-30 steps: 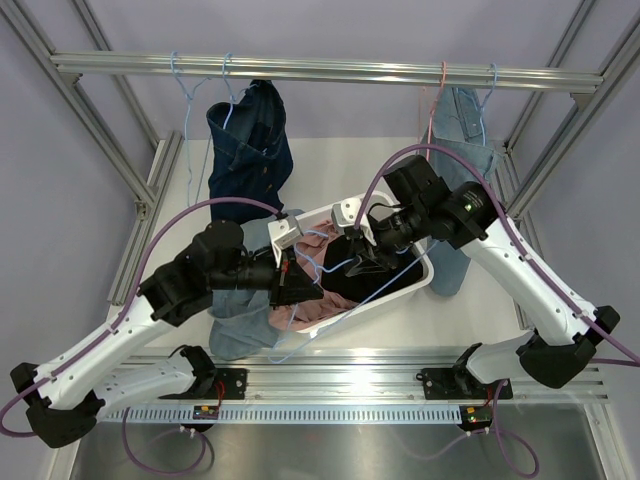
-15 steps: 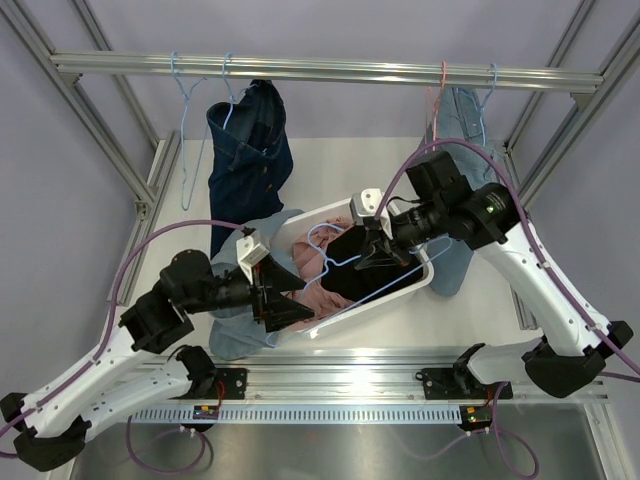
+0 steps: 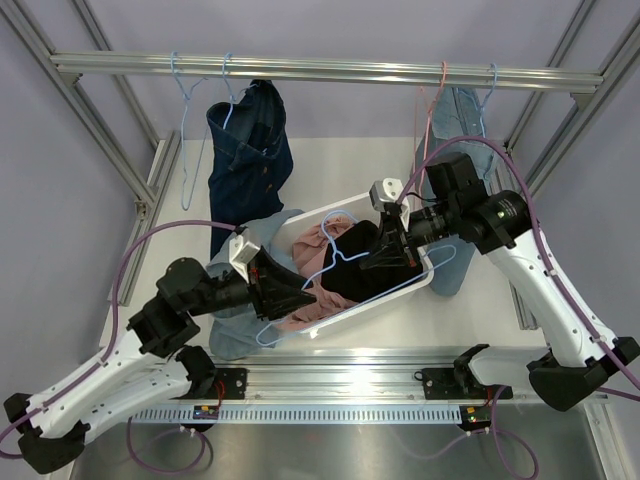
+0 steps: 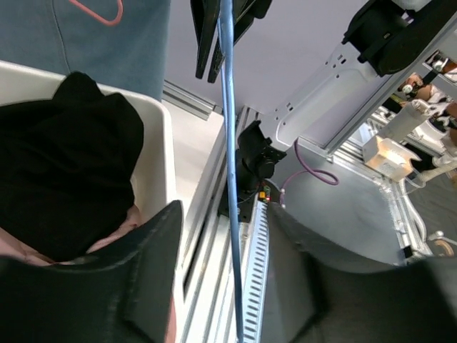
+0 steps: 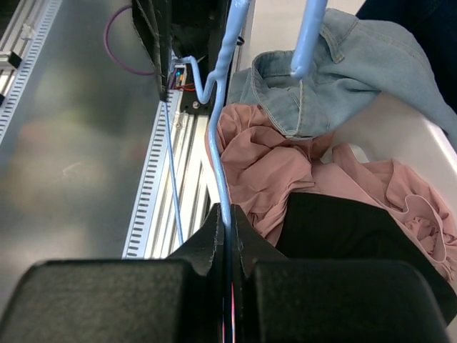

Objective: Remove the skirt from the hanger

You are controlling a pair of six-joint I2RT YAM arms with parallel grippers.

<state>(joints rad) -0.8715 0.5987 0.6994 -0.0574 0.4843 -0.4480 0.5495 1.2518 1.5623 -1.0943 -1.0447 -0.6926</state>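
Both arms same build: left arm (image 3: 105, 352) and right arm (image 3: 548, 290) have white shell links and black joint housings. A purple cable (image 3: 150, 238) loops off each. Pale grey camera block (image 3: 241, 250) at each wrist. Left claw (image 3: 312, 297) and right claw (image 3: 392, 255) are matte black with chunky wedge fingers (image 4: 136, 286).

A robotics lab cell: aluminium-profile frame (image 3: 300, 70), plain grey walls (image 3: 330, 30), robot arms (image 3: 550, 300) bolted to a slotted rail (image 3: 330, 412).

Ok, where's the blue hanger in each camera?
Top view: blue hanger lies across the white bin, centre.
Left wrist: blue hanger is a thin vertical wire down the middle.
Right wrist: it rises from bottom centre to the top edge.
Shared landmark: the black cloth.
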